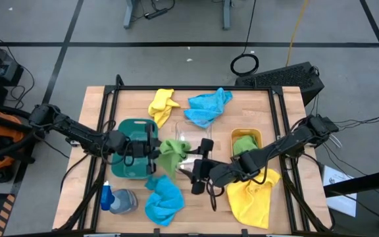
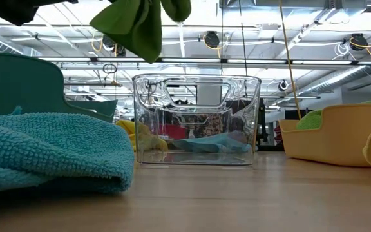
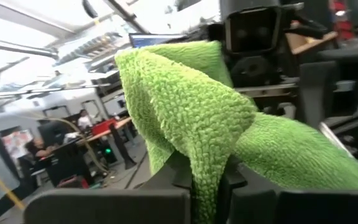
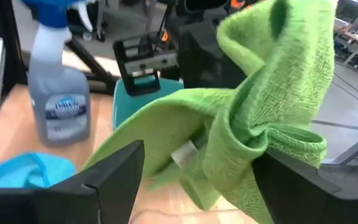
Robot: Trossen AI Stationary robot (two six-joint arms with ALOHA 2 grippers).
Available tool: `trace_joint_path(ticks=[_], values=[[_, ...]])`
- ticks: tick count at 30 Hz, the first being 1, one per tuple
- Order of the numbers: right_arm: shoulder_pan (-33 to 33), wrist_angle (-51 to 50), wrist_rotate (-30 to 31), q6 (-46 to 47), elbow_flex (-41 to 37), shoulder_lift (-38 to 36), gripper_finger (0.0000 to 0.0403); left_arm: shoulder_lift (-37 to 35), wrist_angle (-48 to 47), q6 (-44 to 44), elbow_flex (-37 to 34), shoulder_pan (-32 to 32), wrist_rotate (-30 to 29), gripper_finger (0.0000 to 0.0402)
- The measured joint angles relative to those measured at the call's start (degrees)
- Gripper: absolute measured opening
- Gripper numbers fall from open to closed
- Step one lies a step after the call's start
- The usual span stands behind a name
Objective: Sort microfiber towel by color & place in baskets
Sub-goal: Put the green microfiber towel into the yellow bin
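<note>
A green microfiber towel point(image 1: 172, 154) hangs in the air between my two grippers, beside the clear basket point(image 1: 188, 133), and in the low view the green towel point(image 2: 140, 22) dangles well above the table. My left gripper point(image 1: 155, 155) is shut on it, just right of the dark green basket point(image 1: 131, 158). My right gripper point(image 4: 210, 180) is open, one finger on either side of the towel's hanging folds point(image 4: 253, 118). The orange-yellow basket point(image 1: 245, 136) holds another green towel point(image 1: 244, 145). My left gripper pinches a bunched fold of the green towel point(image 3: 205, 168) between its two fingers, coming level from the table's left. The towel is lifted clear and drapes over and beyond the fingers, slack. My right gripper: whether its open fingers point(image 4: 114, 171) touch the towel, I cannot tell.
Yellow towels lie at the far side point(image 1: 162, 104) and the near right point(image 1: 251, 201). Blue towels lie at the far middle point(image 1: 208, 105) and the near middle point(image 1: 163, 201). A blue-capped spray bottle point(image 1: 114, 199) lies near the near-left corner.
</note>
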Motion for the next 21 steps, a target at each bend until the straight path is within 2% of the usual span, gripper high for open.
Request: trace_joint_path(ticks=[6,14,18,21], values=[[-1.6,6.6,1.3,-0.3,0.0,0.2,0.0286,0.0,1.0,-0.2,0.0,0.0,-1.1,0.0013],[-4.6,8.4,1.4,0.3,0.0,1.3,0.0283,0.0,2.4,-3.2,0.0,0.0,0.9,0.0015],[-5.4,8.6,1.1,-0.2,0.0,2.8,0.0265,0.0,1.7,-4.6,0.0,0.0,2.0,0.0015],[-5.8,8.8,1.1,-0.2,0.0,3.5,0.0236,0.0,1.4,-4.7,0.0,0.0,2.7,0.0015]])
